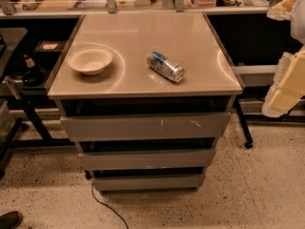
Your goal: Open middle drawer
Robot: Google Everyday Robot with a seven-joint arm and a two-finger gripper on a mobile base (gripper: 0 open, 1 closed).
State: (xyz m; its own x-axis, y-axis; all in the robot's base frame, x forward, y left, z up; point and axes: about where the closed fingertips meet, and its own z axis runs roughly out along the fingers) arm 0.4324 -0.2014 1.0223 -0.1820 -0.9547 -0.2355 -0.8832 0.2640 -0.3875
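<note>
The jaws are somewhere among the cream arm [286, 85] parts at the right edge of the frame, right of the cabinet [224, 109] and well apart from it. I cannot tell whether they are open or closed, but they hold nothing. The cabinet has three grey drawer fronts stacked in the lower centre. The middle drawer [145, 159] is the plain one, below the taller top front [145, 126] with white scratches and above the narrowest bottom front [147, 181]. A dark gap shows above each front. On the worktop [143, 32] are two things, well apart: one white bowl [90, 60], upright at centre left, and one can [165, 66], lying on its side at centre. One black cable [102, 206] runs over the speckled floor [248, 194] from under the cabinet, and one dark shoe [9, 219] shows in the lower left corner.
</note>
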